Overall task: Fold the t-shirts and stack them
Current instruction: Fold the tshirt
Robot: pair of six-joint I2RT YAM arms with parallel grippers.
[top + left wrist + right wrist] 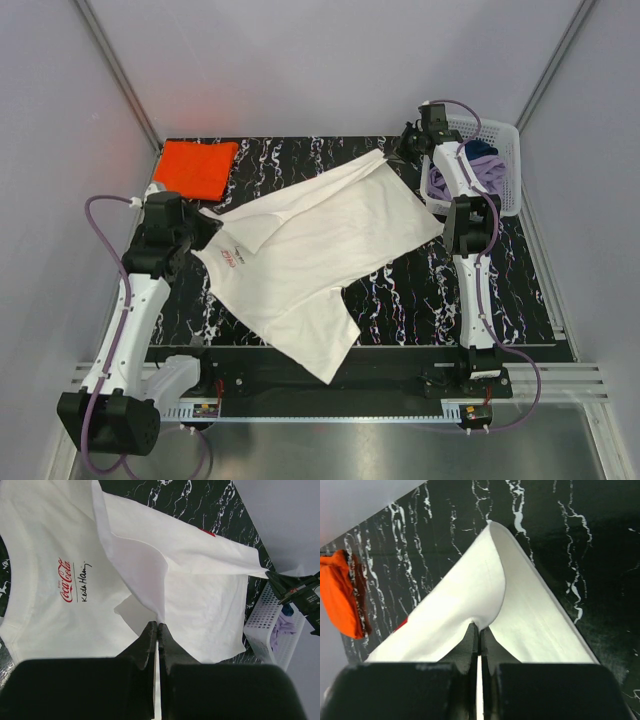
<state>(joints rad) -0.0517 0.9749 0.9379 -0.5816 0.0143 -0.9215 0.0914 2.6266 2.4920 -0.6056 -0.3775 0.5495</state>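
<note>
Holding white t-shirt (320,250); cloth is spanned between both jaws.
Left gripper (157,630), right gripper (479,630) are closed on thin folds; fabric is judged light, limp; best taken at hems; orange t-shirt (195,167) lies beyond left jaws.

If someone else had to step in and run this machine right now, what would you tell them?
Left hand: shut on a pinched edge of the white t-shirt, which lies unfolded across the table.
Right hand: shut on its far corner, near the basket.
Done: orange t-shirt folded, far left corner.
To do: fold the white one, stack both.
</note>
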